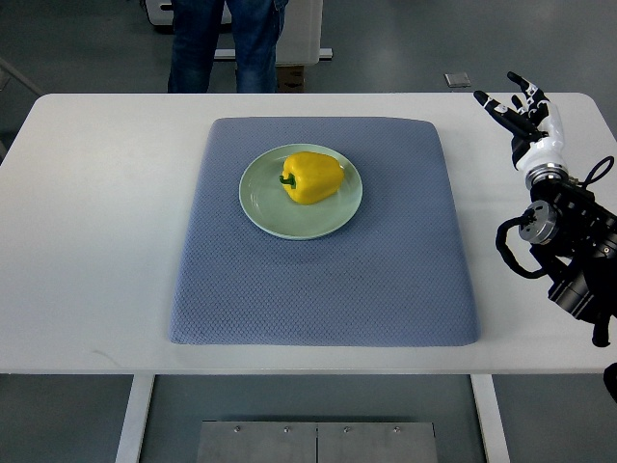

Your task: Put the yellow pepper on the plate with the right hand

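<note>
Yellow pepper (312,177) already on green plate (265,217), frame center. Right robot hand (519,103) upper right, fingers spread, holding nothing. Judgement: just keep hand clear, don't nudge plate.

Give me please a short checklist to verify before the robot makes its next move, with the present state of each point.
1. Yellow bell pepper lies on the round pale green plate: ok, it rests inside the rim, stem pointing to the picture's left.
2. Plate sits fully on the blue-grey quilted mat: ok.
3. Right hand holds nothing: ok, fingers spread, over the white table's far right corner, well apart from the pepper.
4. Path clear between right hand and plate: ok, only bare mat and table there.
5. Left hand position: cannot tell, it is not in view.
6. Person standing at the far edge keeps off the table: ok, only legs show behind it.
</note>
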